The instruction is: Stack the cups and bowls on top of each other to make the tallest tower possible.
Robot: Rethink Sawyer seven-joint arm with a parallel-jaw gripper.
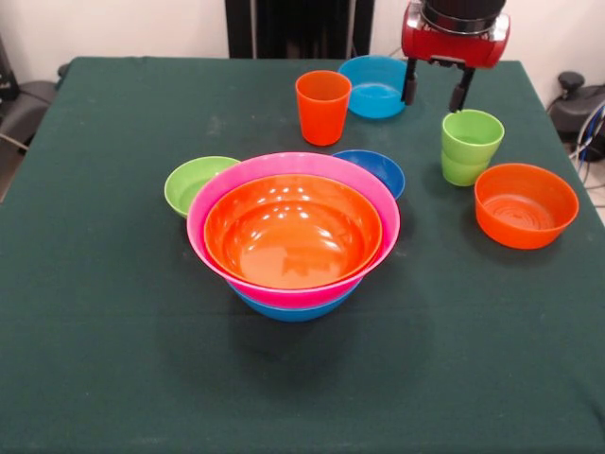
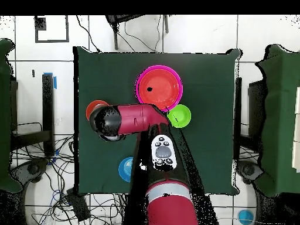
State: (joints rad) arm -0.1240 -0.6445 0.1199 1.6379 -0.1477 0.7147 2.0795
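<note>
Jaws point(image 1: 436, 92) open, gripping nothing, hanging just above the green cups point(image 1: 470, 145), likely to grab them. Nearer the camera than those cups, in the counter's point(image 1: 113, 369) middle: the tower point(image 1: 293, 232), orange bowl in pink in blue, waiting for more.

green tablecloth point(image 1: 113, 359) — cables point(image 2: 58, 170), tiled floor point(image 2: 193, 35)

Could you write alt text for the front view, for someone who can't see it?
A low tower of nested blue, pink and orange bowls sits mid-table. Behind it, a red gripper hangs open above stacked green cups.
</note>
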